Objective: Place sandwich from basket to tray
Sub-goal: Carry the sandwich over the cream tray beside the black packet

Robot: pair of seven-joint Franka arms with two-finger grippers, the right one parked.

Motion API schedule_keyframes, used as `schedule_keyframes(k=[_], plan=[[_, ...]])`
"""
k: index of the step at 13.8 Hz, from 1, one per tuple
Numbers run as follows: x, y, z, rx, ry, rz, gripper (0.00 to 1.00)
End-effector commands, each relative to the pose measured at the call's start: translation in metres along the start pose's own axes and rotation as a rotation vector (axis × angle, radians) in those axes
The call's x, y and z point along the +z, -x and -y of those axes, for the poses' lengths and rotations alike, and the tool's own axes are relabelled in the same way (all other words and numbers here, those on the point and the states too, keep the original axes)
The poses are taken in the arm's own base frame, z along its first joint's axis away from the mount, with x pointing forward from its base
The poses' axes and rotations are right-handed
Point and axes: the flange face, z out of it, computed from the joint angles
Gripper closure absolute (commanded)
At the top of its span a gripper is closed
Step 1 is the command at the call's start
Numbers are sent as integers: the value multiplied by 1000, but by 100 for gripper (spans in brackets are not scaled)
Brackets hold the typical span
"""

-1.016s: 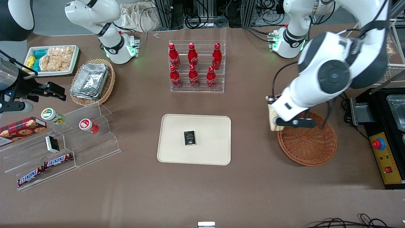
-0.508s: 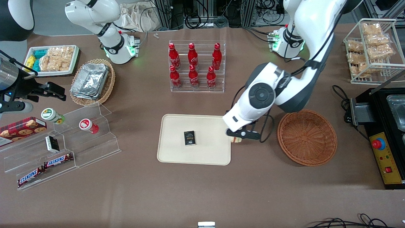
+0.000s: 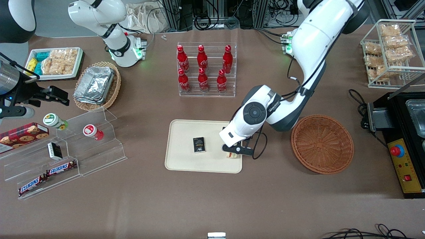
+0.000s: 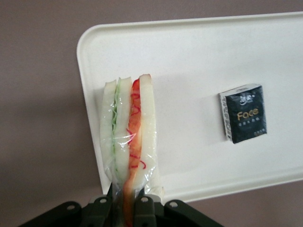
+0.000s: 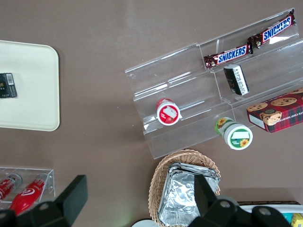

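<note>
My left gripper (image 3: 232,153) hangs over the cream tray (image 3: 186,162), at the tray's end nearest the basket, and it is shut on the sandwich (image 4: 129,137). The wedge of pale bread in clear wrap shows red and green filling along its edge and points away from the fingers (image 4: 147,208) above the tray (image 4: 199,61). From the front only a sliver of the sandwich (image 3: 231,155) shows under the wrist. The reddish-brown wicker basket (image 3: 322,144) stands beside the tray toward the working arm's end, with nothing in it.
A small black packet (image 3: 199,144) lies in the middle of the tray. A clear rack of red bottles (image 3: 206,70) stands farther from the camera than the tray. A stepped acrylic stand (image 3: 66,149) with snacks and a tan basket of foil containers (image 3: 96,85) lie toward the parked arm's end.
The left arm has carried the sandwich from above the basket's rim sideways to over the tray and lower. The basket is left with nothing in it.
</note>
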Motion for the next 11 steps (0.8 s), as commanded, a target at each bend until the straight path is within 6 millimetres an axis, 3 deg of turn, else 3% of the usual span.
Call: schedule_keyframes(k=[1, 3, 4, 5, 6, 7, 10, 11], plan=[[24, -15, -2, -20, 1, 3, 100], [36, -14, 0, -22, -1, 18, 100], [37, -15, 1, -22, -2, 19, 93], [37, -15, 2, -24, -2, 19, 79], [36, -15, 2, -25, -3, 19, 28], [33, -15, 1, -25, -4, 16, 1], [18, -11, 10, -45, -40, 70, 0], [3, -11, 16, -55, -56, 96, 0]])
